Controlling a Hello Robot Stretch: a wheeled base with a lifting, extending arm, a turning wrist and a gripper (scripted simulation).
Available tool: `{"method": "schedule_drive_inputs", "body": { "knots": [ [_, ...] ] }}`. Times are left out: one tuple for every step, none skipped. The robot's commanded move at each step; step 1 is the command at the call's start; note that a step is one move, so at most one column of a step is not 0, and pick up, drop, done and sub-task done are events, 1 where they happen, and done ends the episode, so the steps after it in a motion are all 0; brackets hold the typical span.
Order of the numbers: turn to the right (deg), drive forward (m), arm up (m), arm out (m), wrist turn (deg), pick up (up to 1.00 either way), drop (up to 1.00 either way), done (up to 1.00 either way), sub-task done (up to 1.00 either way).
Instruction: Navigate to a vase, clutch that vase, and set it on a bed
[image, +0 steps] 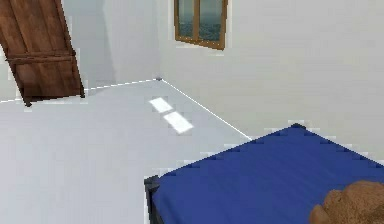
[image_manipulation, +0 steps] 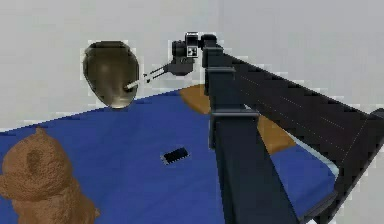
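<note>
Closest to the lens, low and left of the hand, a brown plush toy (image_manipulation: 38, 175) sits on the blue bed (image_manipulation: 130, 140). Up from it comes the one that matters: the vase (image_manipulation: 105, 65), a rounded olive-brown pot. It hangs at the far end of the hand (image_manipulation: 133, 86), out to the hand's left, with its body against the pale wall (image_manipulation: 40, 60) and its base just over the bed's far edge. So the hand holds the vase, though how the fingers are set I cannot tell. The vase looks upright, long axis vertical, and the bed lies right beneath it. By my reading the coming move is mostly a straight lowering, with little sideways travel.

Below the hand and a touch right, a small dark flat thing (image_manipulation: 176, 155) lies on the cover. It is well apart from the vase but worth steering clear of. Right of the hand, the dark arm (image_manipulation: 240, 140) runs down to the bottom edge, and beyond it a tan patch (image_manipulation: 285, 140) lies on the bed.

Looking ahead, a wooden door (image: 40, 50) stands at the left, then pale floor (image: 90, 150) and a window (image: 200, 22) high up. The bed's corner comes in low at the right.
</note>
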Motion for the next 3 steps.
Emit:
{"method": "schedule_drive_inputs", "body": {
  "knots": [
    [0.0,0.00,-0.26,0.00,0.0,0.00,0.00,0.00,0.00],
    [0.0,0.00,-0.32,0.00,0.0,0.00,0.00,0.00,0.00],
    [0.0,0.00,0.00,0.00,0.0,0.00,1.00,0.00,0.00]
  ]
}}
